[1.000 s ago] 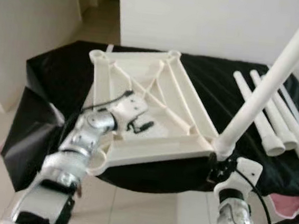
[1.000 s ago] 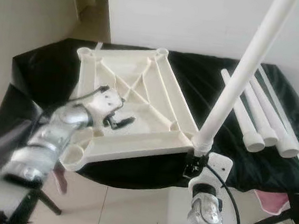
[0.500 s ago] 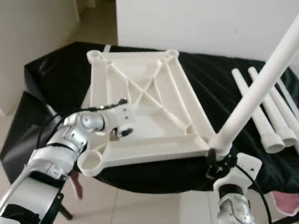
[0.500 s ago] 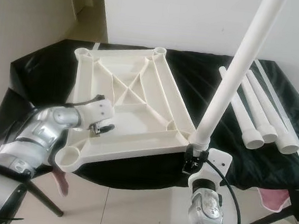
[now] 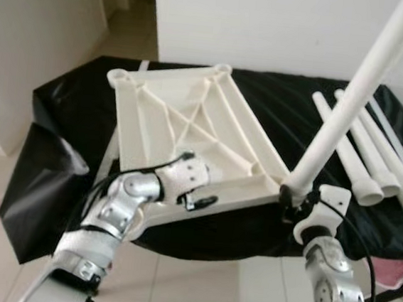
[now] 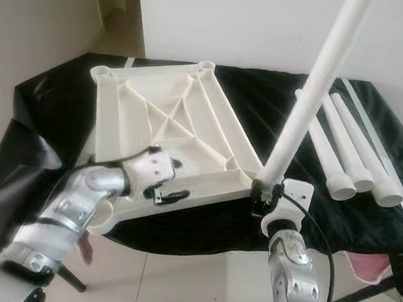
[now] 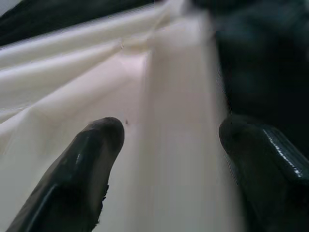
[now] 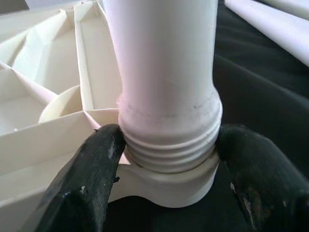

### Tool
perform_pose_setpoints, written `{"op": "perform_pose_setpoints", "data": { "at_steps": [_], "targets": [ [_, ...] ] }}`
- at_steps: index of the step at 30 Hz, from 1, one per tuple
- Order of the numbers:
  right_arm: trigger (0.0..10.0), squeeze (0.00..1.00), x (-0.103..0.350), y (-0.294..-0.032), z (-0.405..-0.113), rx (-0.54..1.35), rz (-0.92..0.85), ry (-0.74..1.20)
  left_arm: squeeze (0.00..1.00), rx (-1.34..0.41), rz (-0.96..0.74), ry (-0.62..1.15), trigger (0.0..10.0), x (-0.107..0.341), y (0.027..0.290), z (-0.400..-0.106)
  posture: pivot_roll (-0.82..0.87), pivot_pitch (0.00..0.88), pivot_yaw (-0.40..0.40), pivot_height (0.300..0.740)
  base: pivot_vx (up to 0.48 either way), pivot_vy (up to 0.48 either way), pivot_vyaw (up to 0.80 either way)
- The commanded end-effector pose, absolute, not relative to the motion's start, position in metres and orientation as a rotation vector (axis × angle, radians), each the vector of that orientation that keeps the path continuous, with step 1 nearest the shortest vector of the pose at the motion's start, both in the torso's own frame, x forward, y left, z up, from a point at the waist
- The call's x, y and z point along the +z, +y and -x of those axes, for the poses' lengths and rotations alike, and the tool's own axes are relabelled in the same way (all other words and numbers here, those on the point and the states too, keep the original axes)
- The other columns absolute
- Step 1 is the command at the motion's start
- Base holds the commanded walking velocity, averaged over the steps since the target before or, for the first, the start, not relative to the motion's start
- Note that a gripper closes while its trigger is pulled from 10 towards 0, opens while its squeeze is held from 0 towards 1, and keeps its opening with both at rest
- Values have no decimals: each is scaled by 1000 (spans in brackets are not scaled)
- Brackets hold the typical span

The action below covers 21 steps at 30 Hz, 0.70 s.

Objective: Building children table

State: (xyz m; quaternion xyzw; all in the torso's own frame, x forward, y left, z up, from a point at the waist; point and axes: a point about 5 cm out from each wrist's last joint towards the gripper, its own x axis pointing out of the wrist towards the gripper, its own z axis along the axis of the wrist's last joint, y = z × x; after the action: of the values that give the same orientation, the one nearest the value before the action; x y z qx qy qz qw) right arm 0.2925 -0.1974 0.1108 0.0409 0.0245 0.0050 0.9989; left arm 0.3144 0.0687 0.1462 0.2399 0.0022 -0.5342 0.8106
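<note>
You are looking down at a surface draped in black cloth. An upside-down cream plastic children's tabletop lies across the centre of the frame, ribs facing up, with round leg sockets at its corners.

Your right claw, at lower right of centre, is closed around the threaded end of a white table leg. The leg slants up toward the upper right corner of the frame. Its lower end sits at the tabletop's near right corner socket. In the right wrist view, both black fingers press the threaded collar just above the socket; threads remain exposed.

Your left claw, lower left of centre, straddles the tabletop's near edge rail. In the left wrist view its fingers stand apart on either side of the rail, not visibly squeezing it.

Three more white legs lie side by side on the cloth at the right of the frame.
</note>
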Motion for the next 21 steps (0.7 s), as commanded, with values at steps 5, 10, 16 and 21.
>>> {"op": "perform_pose_setpoints", "data": {
  "at_steps": [5, 10, 16, 21],
  "targets": [
    [10000, 0, 115, -203, -316, 11, -29, 21, 0, -1026, -225, -155, 10000, 194, 48, -327, -70, 3, 9, 740, 0, 0, 0],
    [10000, 0, 119, -208, -316, -40, -46, -30, 0, -938, -53, -217, 10000, 221, 64, -336, -58, 1, 6, 740, 0, 0, 0],
    [10000, 0, 111, -212, -309, -94, -77, -44, 0, -781, -74, -232, 10000, 229, 91, -348, -54, 0, 4, 740, 0, 0, 0],
    [10000, 0, 100, -206, -299, -107, -97, -26, 0, -779, -261, -174, 10000, 216, 107, -349, -53, 0, 2, 740, 0, 0, 0]
  ]
}}
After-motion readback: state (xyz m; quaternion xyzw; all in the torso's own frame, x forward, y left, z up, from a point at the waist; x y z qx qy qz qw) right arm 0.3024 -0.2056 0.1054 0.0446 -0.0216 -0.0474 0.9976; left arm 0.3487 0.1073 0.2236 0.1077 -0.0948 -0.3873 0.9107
